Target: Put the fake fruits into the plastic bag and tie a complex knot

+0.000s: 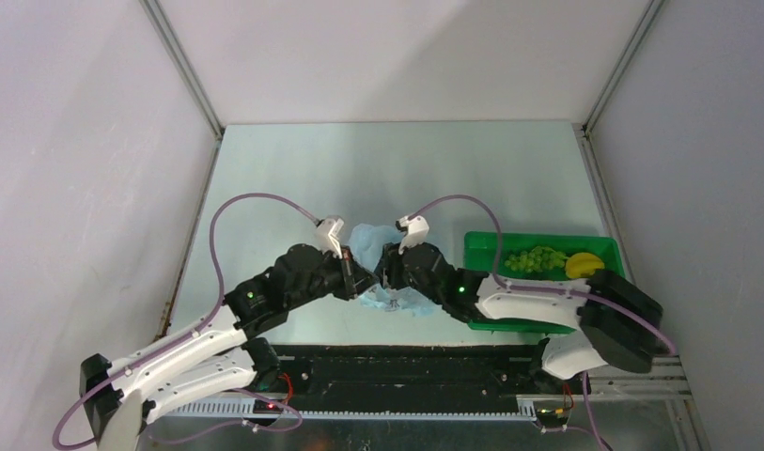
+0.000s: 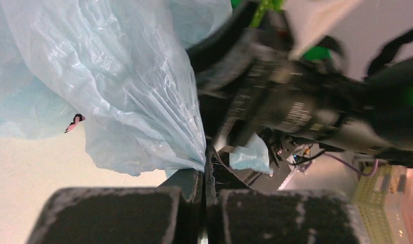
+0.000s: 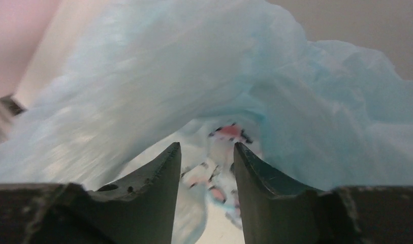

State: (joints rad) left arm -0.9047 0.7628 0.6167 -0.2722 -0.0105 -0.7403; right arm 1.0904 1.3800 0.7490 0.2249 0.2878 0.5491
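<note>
The light-blue plastic bag [image 1: 371, 241] lies crumpled on the table between my two grippers. My left gripper [image 1: 359, 280] is shut on a pleated edge of the bag [image 2: 128, 91], pinched at its fingertips [image 2: 207, 170]. My right gripper [image 1: 385, 276] faces it from the right. In the right wrist view its jaws [image 3: 204, 152] stand apart, with the bag [image 3: 306, 101] arching over them and its pink-and-dark printed mark [image 3: 228, 132] showing in the gap. The green grapes [image 1: 534, 258] and the yellow fruit [image 1: 584, 265] lie in the green tray [image 1: 481, 246].
The green tray sits to the right of the bag, partly under the right arm [image 1: 537, 303]. The right arm's dark wrist [image 2: 295, 107] fills the right of the left wrist view. Grey walls enclose the table on three sides.
</note>
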